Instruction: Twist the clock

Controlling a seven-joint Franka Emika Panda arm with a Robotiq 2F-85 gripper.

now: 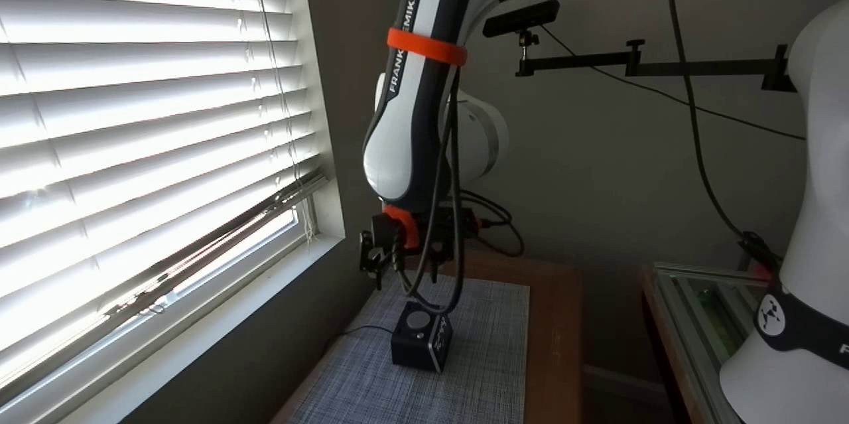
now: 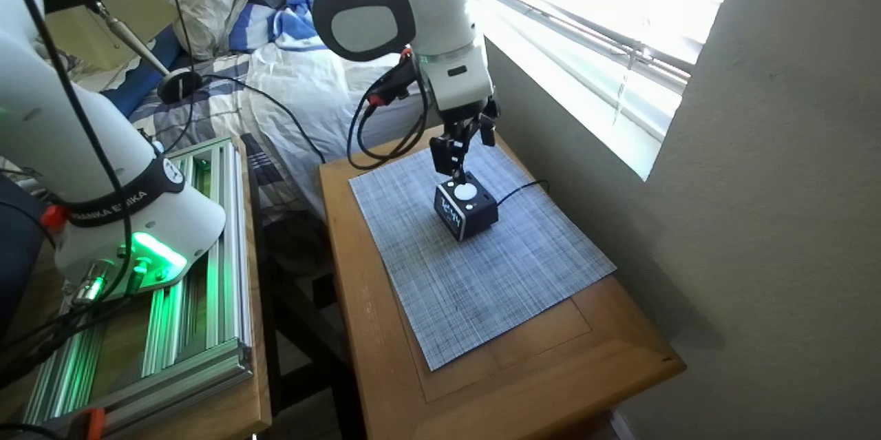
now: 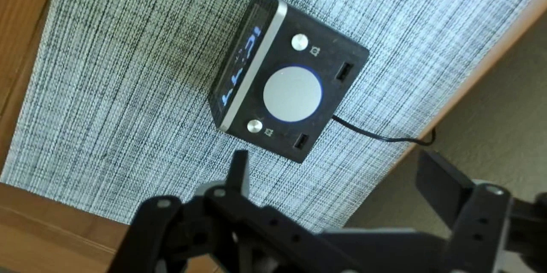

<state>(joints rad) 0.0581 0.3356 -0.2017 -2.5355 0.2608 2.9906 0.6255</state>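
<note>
The black angular gripper (image 3: 335,172), jaws apart, hangs above a boxy black clock (image 3: 289,77); in the wrist view, a thin black cord (image 3: 380,137) trails right over a woven grey mat (image 3: 128,93).

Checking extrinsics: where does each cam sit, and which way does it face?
In an exterior view: raised, looking along the table with blinds at picture left; arm, base and jaws show.
In an exterior view: raised, tilted down on the placemat, bed beyond; arm, base, jaws show.
Wrist view: on the wrist, facing down at the clock; open jaws at bottom.
Both exterior views share clock, arm and base, apparently facing roughly opposite ways.
</note>
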